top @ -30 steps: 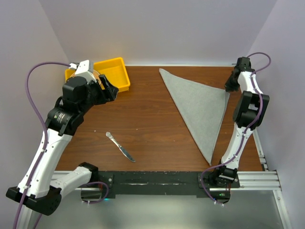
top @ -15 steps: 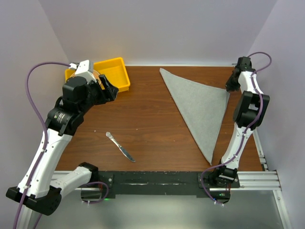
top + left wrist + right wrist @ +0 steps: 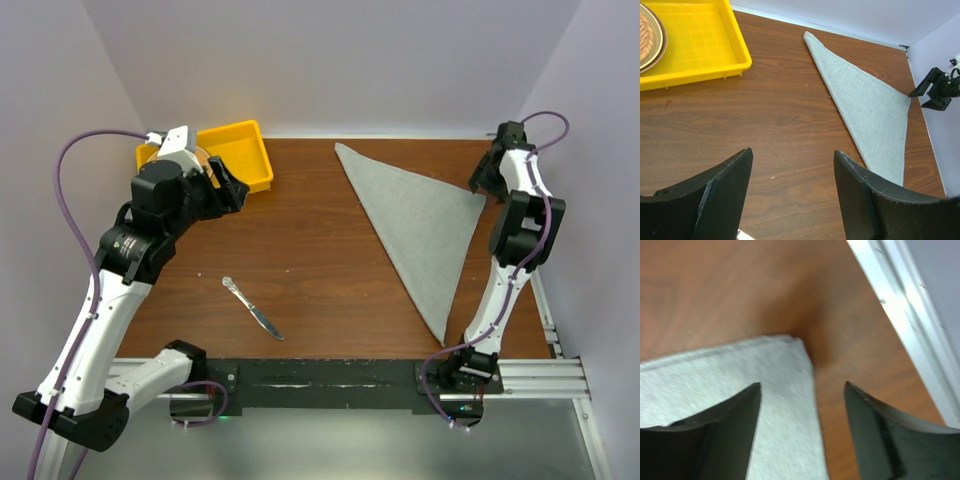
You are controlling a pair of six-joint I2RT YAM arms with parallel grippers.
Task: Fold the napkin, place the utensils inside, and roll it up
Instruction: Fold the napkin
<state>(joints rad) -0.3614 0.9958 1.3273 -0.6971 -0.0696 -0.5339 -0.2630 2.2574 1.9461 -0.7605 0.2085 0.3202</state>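
The grey napkin [image 3: 420, 225] lies flat on the right half of the table, folded into a triangle with one point toward the front edge. My right gripper [image 3: 480, 183] hovers open just over its right corner; in the right wrist view the fingers [image 3: 802, 385] straddle that corner of the napkin [image 3: 740, 390] without touching it. A silver table knife [image 3: 253, 308], the only one of the utensils in view, lies near the front left. My left gripper [image 3: 792, 152] hangs open and holds nothing, up at the back left beside the yellow tray [image 3: 262, 150], far from the napkin [image 3: 865, 105].
The yellow tray [image 3: 695, 45] sits in the back left corner and holds a round brown woven disc [image 3: 647, 35] on a plate. A metal rail [image 3: 905, 315] runs along the table's right edge, close to the right gripper. Bare wood lies between knife and napkin.
My right gripper has opened and let go of the napkin's right corner, lifting slightly off it. The corner rests on the table. The left arm and knife have not moved.
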